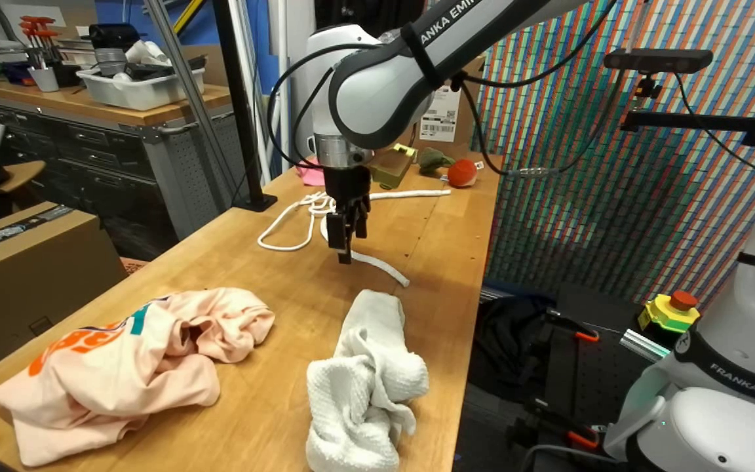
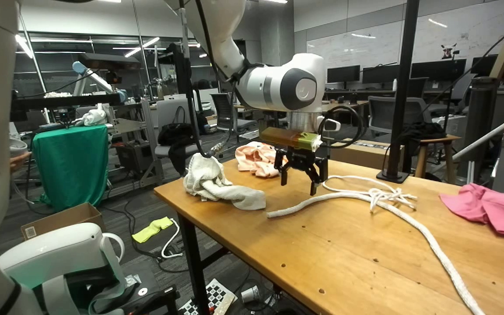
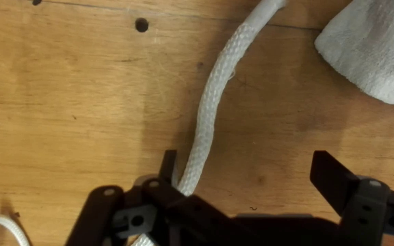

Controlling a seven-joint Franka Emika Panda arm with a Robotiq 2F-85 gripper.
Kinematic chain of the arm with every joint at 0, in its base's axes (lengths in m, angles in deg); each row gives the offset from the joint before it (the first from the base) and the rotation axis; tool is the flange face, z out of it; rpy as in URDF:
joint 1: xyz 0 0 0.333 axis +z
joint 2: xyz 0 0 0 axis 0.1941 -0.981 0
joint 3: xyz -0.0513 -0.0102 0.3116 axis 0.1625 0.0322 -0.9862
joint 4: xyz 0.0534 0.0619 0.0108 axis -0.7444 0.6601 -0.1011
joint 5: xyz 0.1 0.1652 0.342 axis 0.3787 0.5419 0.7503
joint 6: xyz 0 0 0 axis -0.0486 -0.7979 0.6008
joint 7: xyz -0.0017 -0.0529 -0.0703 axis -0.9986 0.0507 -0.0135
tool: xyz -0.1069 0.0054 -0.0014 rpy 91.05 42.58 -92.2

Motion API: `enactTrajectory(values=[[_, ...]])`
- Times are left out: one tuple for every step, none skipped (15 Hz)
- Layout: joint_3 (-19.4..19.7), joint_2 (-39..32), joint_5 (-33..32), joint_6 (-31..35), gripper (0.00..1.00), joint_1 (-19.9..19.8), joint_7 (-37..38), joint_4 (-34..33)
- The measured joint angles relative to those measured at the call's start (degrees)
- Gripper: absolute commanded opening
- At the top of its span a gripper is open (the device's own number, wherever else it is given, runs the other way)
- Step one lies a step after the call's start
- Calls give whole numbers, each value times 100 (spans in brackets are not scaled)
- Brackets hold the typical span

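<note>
My claw (image 3: 245, 164), spread wide and empty, hangs over white rope (image 3: 205, 126); I judge it light, pliable, grippy, best pinched crosswise behind smooth end (image 3: 266, 13)

Black jaws and a white-and-grey robot arm (image 1: 377, 98) are pictured with a white, braid-patterned rope (image 3: 207, 116); the tabletop (image 2: 344, 238) is honey-brown with darker grain; the towel (image 1: 364, 393) is off-white, the shirt (image 1: 148, 367) peach with orange and teal print, the cloth (image 2: 492, 210) pink; the backdrop (image 1: 548, 223) is striped red, blue and white.
</note>
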State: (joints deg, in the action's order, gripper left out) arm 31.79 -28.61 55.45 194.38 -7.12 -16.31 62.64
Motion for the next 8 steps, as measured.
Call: enactTrajectory(values=[[0,-18,-32,44,100,9,1,16],[0,-37,-73,102,100,17,4,32],[0,-54,-103,155,100,25,5,46],[0,-71,-130,212,100,31,5,63],[0,-85,-177,243,100,33,5,76],[1,-100,-214,270,100,33,5,86],[3,-116,-226,289,100,32,5,92],[7,-133,-233,301,100,30,4,93]])
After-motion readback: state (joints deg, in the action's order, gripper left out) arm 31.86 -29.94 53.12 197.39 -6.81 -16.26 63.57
